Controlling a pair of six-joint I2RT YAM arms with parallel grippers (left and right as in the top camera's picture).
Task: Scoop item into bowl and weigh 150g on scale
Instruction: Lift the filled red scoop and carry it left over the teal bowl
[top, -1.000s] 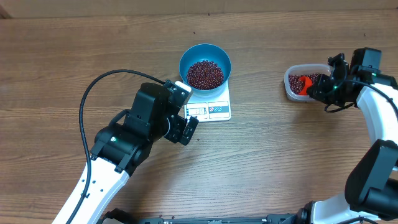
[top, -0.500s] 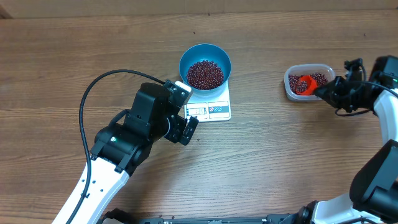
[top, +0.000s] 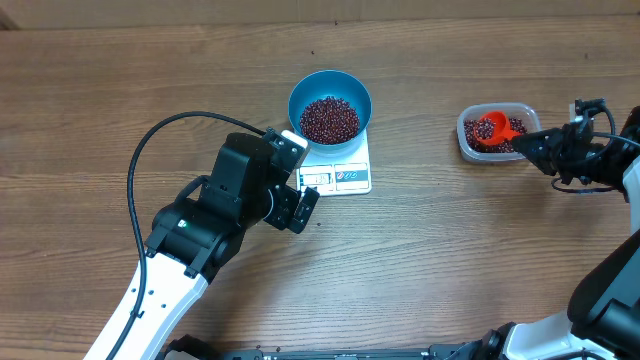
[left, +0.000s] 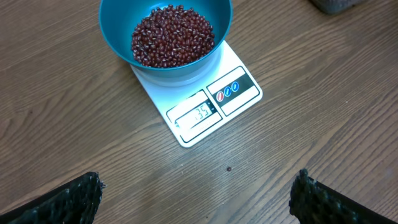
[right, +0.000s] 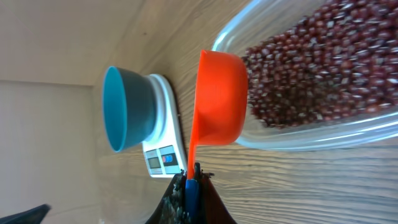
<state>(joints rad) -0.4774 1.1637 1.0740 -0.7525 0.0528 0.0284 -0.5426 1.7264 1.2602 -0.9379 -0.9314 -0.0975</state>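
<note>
The blue bowl (top: 330, 100) stands on the white scale (top: 350, 175) and holds a heap of dark red beans (top: 330, 119). My left gripper (top: 300, 205) hovers just in front of the scale, open and empty. In the left wrist view it (left: 196, 202) frames bare wood below the scale (left: 239, 87), the bowl (left: 118, 37) and its beans (left: 172, 34). My right gripper (top: 538, 145) is shut on the handle of an orange scoop (top: 491, 127). The scoop's cup sits over the beans in a clear tub (top: 464, 140). From the right wrist, the scoop (right: 217, 99) shows on edge at the tub's end, the right gripper (right: 191, 180) pinching its handle.
The clear tub (right: 311, 134) of more beans (right: 317, 68) stands at the right of the table, apart from the scale (right: 165, 149) and bowl (right: 124, 109). One stray bean (left: 229, 168) lies on the wood in front of the scale. The left arm's black cable (top: 160, 140) arcs over the table.
My right arm has drawn back to the right, and the scoop has shifted from the tub's near edge to its middle. The left arm has not moved.
</note>
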